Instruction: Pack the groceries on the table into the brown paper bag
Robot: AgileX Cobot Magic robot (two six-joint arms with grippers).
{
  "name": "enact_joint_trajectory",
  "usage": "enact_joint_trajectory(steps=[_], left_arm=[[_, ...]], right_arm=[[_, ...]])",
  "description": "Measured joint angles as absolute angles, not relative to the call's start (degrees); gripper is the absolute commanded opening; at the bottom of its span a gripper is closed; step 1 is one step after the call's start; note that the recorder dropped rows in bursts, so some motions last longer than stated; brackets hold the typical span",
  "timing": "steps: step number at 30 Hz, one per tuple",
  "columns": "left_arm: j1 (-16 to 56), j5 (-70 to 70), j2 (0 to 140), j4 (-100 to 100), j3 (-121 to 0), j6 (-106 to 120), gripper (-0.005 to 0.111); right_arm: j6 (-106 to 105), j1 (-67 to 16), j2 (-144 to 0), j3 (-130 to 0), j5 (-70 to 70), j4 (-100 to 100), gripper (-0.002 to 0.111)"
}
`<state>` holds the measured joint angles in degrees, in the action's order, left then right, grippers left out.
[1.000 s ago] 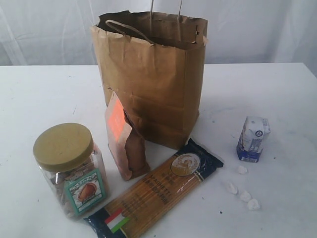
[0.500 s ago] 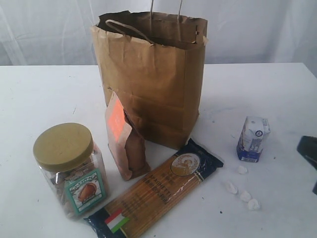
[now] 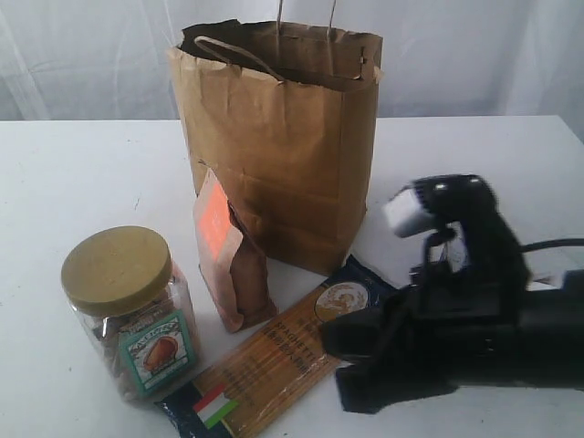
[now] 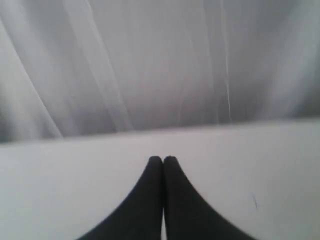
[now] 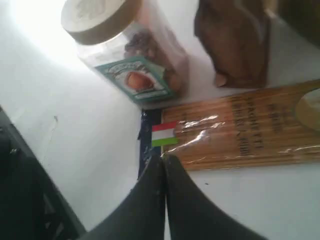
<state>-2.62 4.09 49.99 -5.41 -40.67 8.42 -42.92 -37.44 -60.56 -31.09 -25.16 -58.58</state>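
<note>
The flat white surface [image 3: 73,173] carries everything. Toward twelve o'clock on it stands the tall creased brown paper bag [image 3: 274,155], upright with its mouth open. Its inside is dark, so we cannot tell what it holds. One twisted handle lies across the mouth, and the other rises out of the exterior view and is cut off.

The bulky black right arm [image 3: 474,319] fills the four o'clock part of the exterior view. It hides the surface behind it and the two o'clock end of the long dark-blue spaghetti pack [image 3: 265,360]. The pack lies flat with its long axis running from eight to two o'clock, its small Italian flag at the eight o'clock end.

At eight o'clock the clear plastic jar [image 3: 128,310] stands upright with its gold lid on. It holds brown pieces that we cannot identify.

The small brown pouch with an orange label [image 3: 228,255] stands at the bag's seven o'clock. We cannot tell whether they touch.

The right end effector [image 5: 163,157] is pressed together and empty, its tips in the air, clear of the pack. The left end effector [image 4: 163,159] is pressed together too, above bare surface before a white curtain [image 4: 150,65].
</note>
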Motion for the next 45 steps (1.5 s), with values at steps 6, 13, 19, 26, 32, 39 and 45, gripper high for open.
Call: enact_joint_trajectory(steps=[6, 13, 19, 26, 32, 39, 45], left_arm=[[-2.6, -23.5, 67.1, -12.0, -47.3, 12.2, 0.0], [-2.6, -36.9, 78.6, -43.9, -48.5, 37.8, 0.0], [-2.6, -34.7, 85.2, -59.3, -48.5, 50.9, 0.0], [-2.6, -36.0, 88.6, -60.1, -48.5, 58.0, 0.0], [-2.6, -43.2, 88.9, -55.0, -48.5, 58.8, 0.0], [-3.1, -47.1, 88.9, -48.9, -49.1, 58.9, 0.0], [-3.2, -56.6, 88.9, -41.0, -49.0, 59.5, 0.0]], right_arm=[[-47.7, -39.7, -72.3, -36.3, -26.7, -67.9, 0.0], [-56.8, -43.1, -80.7, -40.8, -28.0, -76.4, 0.0], [-60.8, -44.5, -89.2, -44.2, -27.8, -82.3, 0.0], [-61.3, -44.7, -97.7, -50.9, -32.7, -87.5, 0.0], [-63.4, -45.7, -101.3, -53.2, -29.0, -91.0, 0.0], [-63.5, -45.7, -101.4, -53.3, -24.1, -91.2, 0.0], [-63.5, -45.7, -101.4, -54.6, -16.9, -91.8, 0.0]])
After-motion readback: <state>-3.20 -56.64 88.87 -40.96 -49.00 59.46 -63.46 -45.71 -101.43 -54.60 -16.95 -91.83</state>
